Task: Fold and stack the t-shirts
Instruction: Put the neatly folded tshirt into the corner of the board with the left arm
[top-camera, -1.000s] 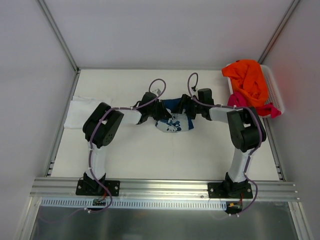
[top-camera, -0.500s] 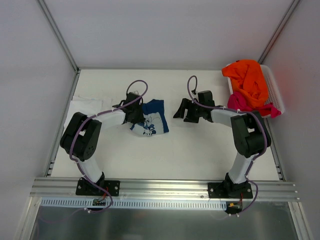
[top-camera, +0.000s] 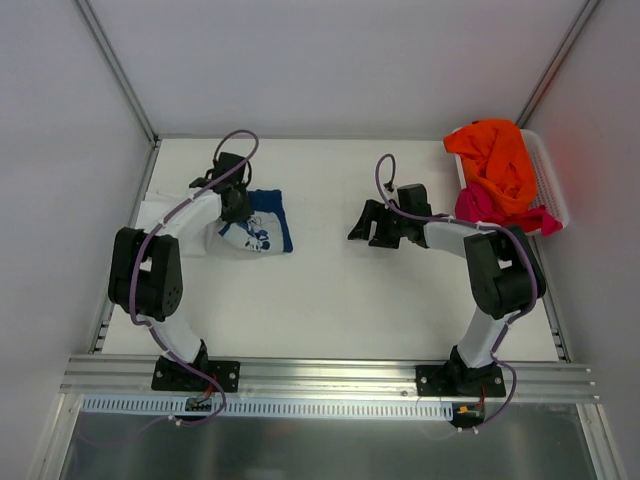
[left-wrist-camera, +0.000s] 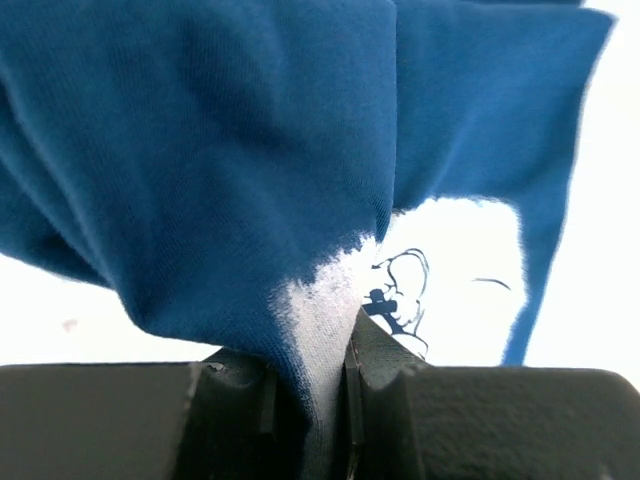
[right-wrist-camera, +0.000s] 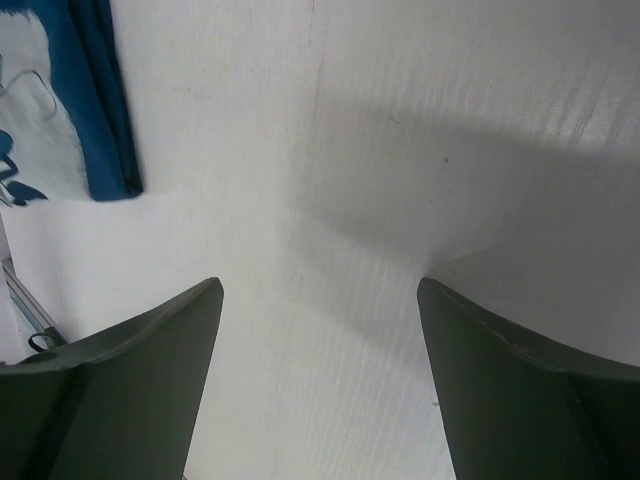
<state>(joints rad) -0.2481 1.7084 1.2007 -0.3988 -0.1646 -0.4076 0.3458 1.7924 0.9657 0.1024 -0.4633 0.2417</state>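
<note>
On the left half of the table (top-camera: 330, 290), towards the far side, the navy t-shirt (top-camera: 270, 212) lies folded into a compact packet. Its white print (top-camera: 245, 238) faces up on the near part.

- Left gripper (top-camera: 237, 208) sits at the packet's left edge. In the wrist view, the left gripper (left-wrist-camera: 310, 385) has its jaws pressed together on a fold of the navy t-shirt (left-wrist-camera: 200, 150), pinching blue cloth and a strip of the print (left-wrist-camera: 455, 270).
- Cloth fans out and upward from the pinch, creased and bunched.
- White t-shirt (top-camera: 160, 222) lies flat just beside the packet, against the table's left edge. Where the print ends and the white cloth begins is hard to make out from above, so whether they overlap cannot be told.
- Right edge of the navy t-shirt is straight, with bare table beyond it.
- Right gripper (top-camera: 362, 222) is well apart from the packet, near the table's middle. Its wrist view shows the right gripper (right-wrist-camera: 320, 330) with jaws spread wide and only table surface between them. A corner of the navy t-shirt (right-wrist-camera: 100, 100) is cut off at that view's upper left.
- The table's near half is open between the two arms.
- Far right corner: the basket (top-camera: 552, 185) holds the orange t-shirt (top-camera: 495, 160) heaped over the pink t-shirt (top-camera: 475, 203), which is mostly hidden; a pink end hangs over the basket's near rim.
</note>
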